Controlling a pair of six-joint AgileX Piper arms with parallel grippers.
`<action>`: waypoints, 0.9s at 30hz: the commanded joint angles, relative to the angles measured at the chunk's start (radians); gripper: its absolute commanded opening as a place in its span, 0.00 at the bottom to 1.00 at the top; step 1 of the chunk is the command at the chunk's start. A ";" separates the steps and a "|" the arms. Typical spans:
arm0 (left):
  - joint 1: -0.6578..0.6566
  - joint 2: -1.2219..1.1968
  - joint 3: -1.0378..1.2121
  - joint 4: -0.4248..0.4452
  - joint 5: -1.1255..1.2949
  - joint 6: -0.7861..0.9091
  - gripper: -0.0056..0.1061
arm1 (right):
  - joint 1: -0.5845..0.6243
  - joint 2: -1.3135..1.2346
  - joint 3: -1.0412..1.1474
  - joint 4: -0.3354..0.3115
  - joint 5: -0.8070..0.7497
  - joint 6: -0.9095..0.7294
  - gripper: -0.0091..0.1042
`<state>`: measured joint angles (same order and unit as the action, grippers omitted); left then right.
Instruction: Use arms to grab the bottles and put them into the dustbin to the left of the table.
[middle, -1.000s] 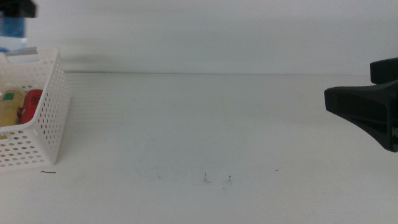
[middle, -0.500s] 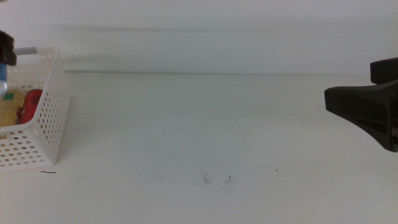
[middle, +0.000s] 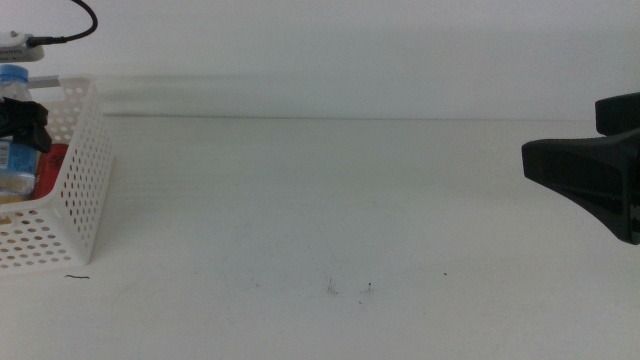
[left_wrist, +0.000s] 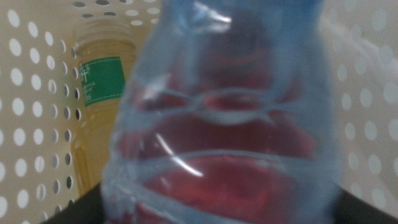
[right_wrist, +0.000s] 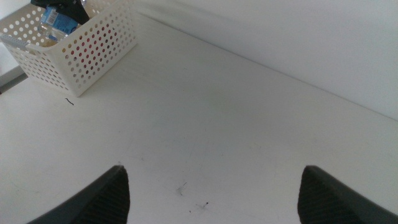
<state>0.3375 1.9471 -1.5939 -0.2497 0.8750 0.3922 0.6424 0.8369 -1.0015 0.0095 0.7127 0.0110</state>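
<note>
now water bottle (left_wrist: 224, 118) between left tool (middle: 22, 122) jaws, inside dustbin (middle: 75, 190)

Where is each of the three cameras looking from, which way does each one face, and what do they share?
Middle view: in front, facing forward and down over the table; right gripper enters at the right edge.
Left wrist view: above the dustbin, facing down into it, close to the water bottle, with the tea bottle behind it.
Right wrist view: above the table, facing the dustbin; its own open jaws show.
Shared: the dustbin shows in all three views.
</note>
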 joint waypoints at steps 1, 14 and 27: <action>0.001 -0.015 -0.014 -0.017 -0.011 0.000 0.77 | 0.002 -0.005 -0.007 -0.003 -0.008 -0.004 0.90; -0.058 -0.191 0.000 -0.070 0.063 -0.030 0.89 | 0.002 -0.005 -0.007 -0.003 -0.008 -0.004 0.90; -0.479 -0.575 0.196 -0.168 -0.171 0.109 0.89 | 0.002 -0.005 -0.007 -0.003 -0.007 -0.004 0.90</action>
<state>-0.1078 1.4090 -1.4214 -0.3961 0.7420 0.4832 0.6424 0.8369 -1.0015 0.0095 0.7127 0.0110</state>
